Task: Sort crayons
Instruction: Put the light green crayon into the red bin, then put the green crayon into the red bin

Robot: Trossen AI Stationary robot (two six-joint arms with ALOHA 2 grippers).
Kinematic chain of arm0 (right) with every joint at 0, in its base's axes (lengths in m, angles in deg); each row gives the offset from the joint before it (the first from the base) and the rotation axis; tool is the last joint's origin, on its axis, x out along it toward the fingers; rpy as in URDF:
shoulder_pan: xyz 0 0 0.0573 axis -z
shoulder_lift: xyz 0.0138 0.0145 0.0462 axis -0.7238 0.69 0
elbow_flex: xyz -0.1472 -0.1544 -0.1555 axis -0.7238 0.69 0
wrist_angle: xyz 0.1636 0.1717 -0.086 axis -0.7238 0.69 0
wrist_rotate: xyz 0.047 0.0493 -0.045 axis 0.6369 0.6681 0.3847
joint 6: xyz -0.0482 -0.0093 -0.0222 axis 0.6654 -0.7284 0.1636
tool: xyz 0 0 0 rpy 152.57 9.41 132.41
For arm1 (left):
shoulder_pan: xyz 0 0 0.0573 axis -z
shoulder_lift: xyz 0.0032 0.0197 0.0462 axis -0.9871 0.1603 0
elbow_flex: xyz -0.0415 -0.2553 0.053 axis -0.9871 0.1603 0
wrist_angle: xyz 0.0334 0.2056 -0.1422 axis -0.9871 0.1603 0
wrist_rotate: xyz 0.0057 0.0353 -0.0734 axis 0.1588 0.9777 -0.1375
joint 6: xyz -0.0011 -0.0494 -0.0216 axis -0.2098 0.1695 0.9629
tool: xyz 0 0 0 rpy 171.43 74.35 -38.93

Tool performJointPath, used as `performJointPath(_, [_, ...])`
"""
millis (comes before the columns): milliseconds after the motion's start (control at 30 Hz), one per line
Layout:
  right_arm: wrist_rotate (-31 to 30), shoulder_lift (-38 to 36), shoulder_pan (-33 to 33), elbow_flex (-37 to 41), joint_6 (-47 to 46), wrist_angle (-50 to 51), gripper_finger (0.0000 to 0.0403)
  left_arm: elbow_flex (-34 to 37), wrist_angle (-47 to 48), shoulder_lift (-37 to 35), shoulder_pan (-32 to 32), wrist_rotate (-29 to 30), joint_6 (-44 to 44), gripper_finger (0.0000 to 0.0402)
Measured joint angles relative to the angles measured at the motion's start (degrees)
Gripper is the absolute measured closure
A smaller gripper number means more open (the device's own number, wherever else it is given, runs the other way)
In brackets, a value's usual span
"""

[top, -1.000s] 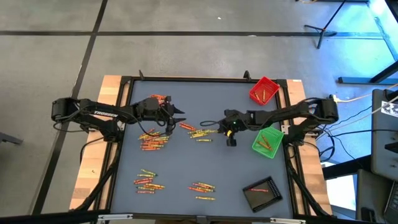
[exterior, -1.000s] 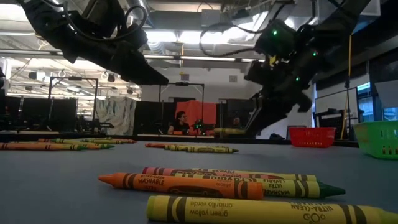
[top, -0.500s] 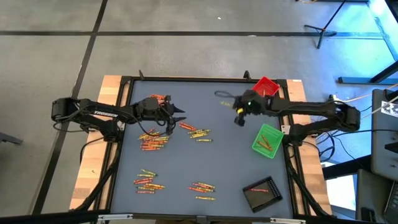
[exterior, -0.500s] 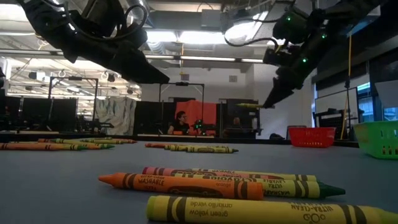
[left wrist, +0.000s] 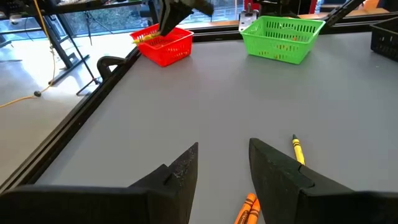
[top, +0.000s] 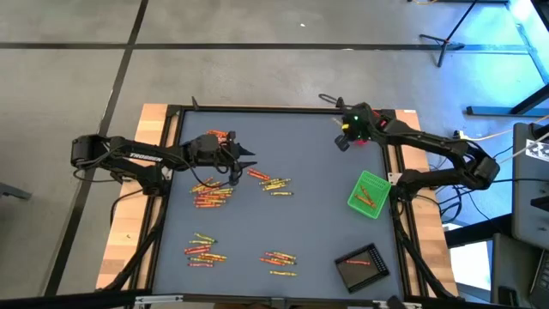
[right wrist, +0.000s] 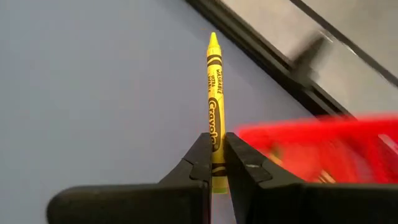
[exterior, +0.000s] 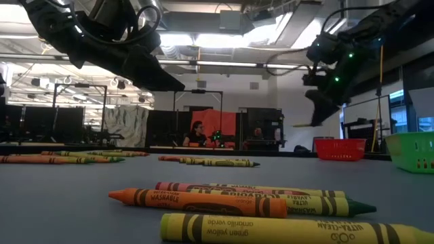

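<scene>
Right pincer (right wrist: 216,163): clamped on yellow crayon (right wrist: 214,106), held aloft beside red tray (top: 366,125), likely for dropping in.
Left pincer (left wrist: 224,163): fingers apart, waiting above crayons (top: 212,193) on table (top: 257,232).

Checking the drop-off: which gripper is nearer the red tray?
Right. The right gripper hovers beside the red tray; the left gripper is far across the table.

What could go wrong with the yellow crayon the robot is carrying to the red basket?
The right gripper pinches the yellow crayon only near its bottom end, so it might tilt or slip out. It is also right at the edge of the red basket, so a drop now could land on the table instead. The long crayon might bump the basket's wall.
</scene>
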Motion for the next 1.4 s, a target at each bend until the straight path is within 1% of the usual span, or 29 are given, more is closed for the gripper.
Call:
performJointPath(133, [-7.1, 0.0, 2.6, 0.0, -4.4, 4.2, 0.0377, 0.0, 0.0, 0.0, 0.0, 0.0, 0.0, 0.0274])
performJointPath(267, [-11.3, 0.0, 4.1, 0.0, -6.6, 5.9, 0.0377, 0.0, -0.1, 0.0, 0.0, 0.1, 0.0, 0.0274])
performJointPath(700, [-11.1, 0.1, 4.1, 0.0, -7.4, 9.6, 0.0372, 0.0, -0.1, 0.0, 0.0, 0.1, 0.0, 0.0274])
performJointPath(767, [-11.1, 0.1, 4.1, 0.0, -7.4, 9.7, 0.0358, 0.0, -0.1, 0.0, 0.0, 0.1, 0.0, 0.0274])
performJointPath(900, [-11.3, 0.2, 4.1, 0.0, -6.1, 11.1, 0.0308, 0.0, -0.1, 0.0, 0.0, 0.0, 0.0, 0.0274])
performJointPath(1033, [-11.1, 0.2, 4.0, 0.0, -5.2, 9.5, 0.0266, 0.0, -0.3, 0.0, 0.0, 0.0, 0.0, 0.0274])
performJointPath(1100, [-8.1, 0.1, 4.0, 0.0, -4.5, 7.8, 0.0253, 0.0, -0.7, 0.0, 0.0, 0.0, 0.0, 0.0274])
performJointPath(1200, [1.1, 0.0, 2.8, 0.0, -3.5, 4.7, 0.0244, 0.0, -1.2, 0.0, 0.0, 0.0, 0.0, 0.0274])
performJointPath(1267, [6.8, 0.0, 1.0, 0.0, -2.6, 1.9, 0.0243, 0.0, -1.2, 0.0, 0.0, 0.0, 0.0, 0.0274])
performJointPath(1400, [13.7, 0.0, -4.7, 0.0, -0.9, -3.9, 0.0243, 0.0, -1.2, 0.0, 0.0, 0.0, 0.0, 0.0274])
